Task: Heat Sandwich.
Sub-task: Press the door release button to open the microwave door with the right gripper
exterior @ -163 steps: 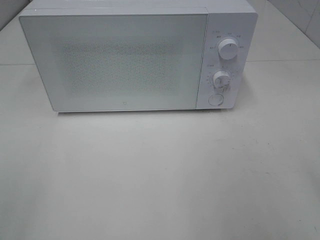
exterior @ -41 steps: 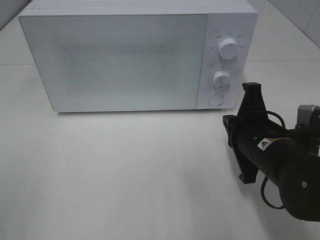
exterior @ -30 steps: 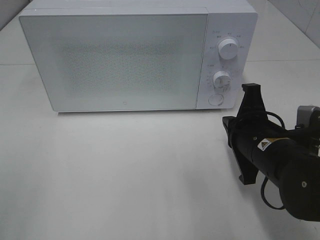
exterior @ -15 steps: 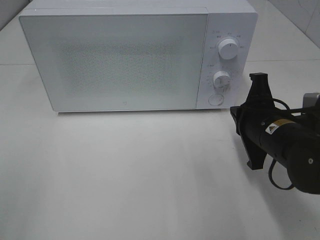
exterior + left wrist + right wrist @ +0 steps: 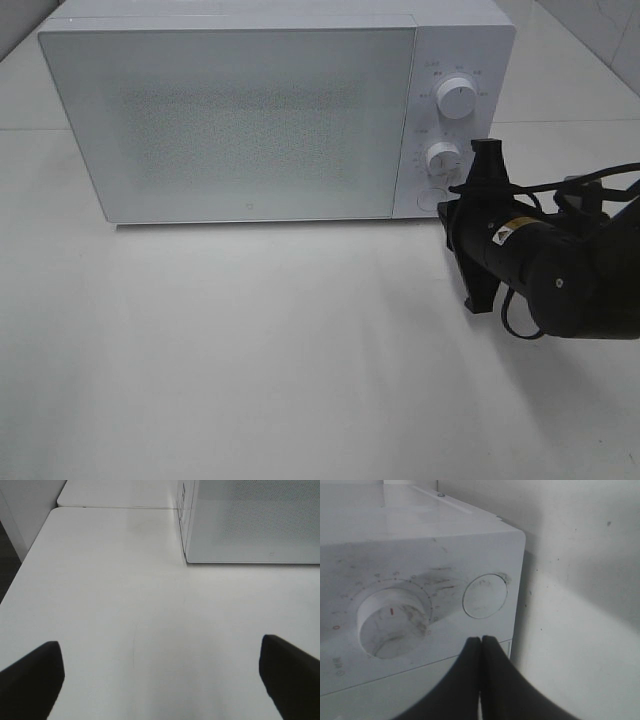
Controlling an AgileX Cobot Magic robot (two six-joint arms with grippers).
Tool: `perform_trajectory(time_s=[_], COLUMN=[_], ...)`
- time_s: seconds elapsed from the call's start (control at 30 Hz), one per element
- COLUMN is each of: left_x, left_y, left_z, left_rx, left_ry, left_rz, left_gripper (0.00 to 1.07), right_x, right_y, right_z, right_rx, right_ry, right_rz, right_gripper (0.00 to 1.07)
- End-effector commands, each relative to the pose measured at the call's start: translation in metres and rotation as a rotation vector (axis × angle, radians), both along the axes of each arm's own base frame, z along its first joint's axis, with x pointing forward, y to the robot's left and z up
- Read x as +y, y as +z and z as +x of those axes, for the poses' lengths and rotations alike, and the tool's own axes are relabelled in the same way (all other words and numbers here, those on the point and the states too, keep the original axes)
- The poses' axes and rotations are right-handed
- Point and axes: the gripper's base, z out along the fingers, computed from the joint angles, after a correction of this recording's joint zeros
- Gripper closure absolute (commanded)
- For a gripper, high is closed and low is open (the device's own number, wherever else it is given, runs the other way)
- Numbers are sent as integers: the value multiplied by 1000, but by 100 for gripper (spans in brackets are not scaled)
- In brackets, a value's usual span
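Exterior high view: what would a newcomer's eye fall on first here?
The big white microwave, door closed, stands at the back of the table. The black right gripper, shut, is close to the round button on its control panel. The left gripper hangs open above the table.

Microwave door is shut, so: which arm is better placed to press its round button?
Likely right: the right claw, shut, points at the round button from close by; the left claw hangs open over the table by the microwave's other end.
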Motion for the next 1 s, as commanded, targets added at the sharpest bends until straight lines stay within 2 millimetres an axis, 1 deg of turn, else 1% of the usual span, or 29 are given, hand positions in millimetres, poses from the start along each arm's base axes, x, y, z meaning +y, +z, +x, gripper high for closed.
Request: perform_trajectory(time_s=[0.03,0.2,0.4,0.53,0.57,0.73,0.8,1.0], left_x=[-1,-1,-1,-1,-1,-1,-1,-1], left_y=[0,0,0,0,0,0,0,0], left_z=[-4,-4,-4,-4,-4,-4,-4,-4], left_rx=[-31,-31,-31,-31,-31,-31,-31,-31], left_ry=[0,0,0,0,-1,0,0,0], left_rz=[-9,-9,-9,-8,-7,-8,-8,-8], left_gripper=[6,6,6,6,6,6,6,6], right_x=[4,10,14,12,8,7,5,7], right_y=[-5,-12,-12,-16,-19,-21,-20,-15], right_z=[8,18,27,32,35,41,43,55], right_rx=[6,19,6,9,13,5,1,-33], right_ry=[12,15,15,0,-9,-19,-26,-11], right_rz=[-1,3,8,7,4,5,6,4], right_gripper=[107,107,107,107,107,107,107,107])
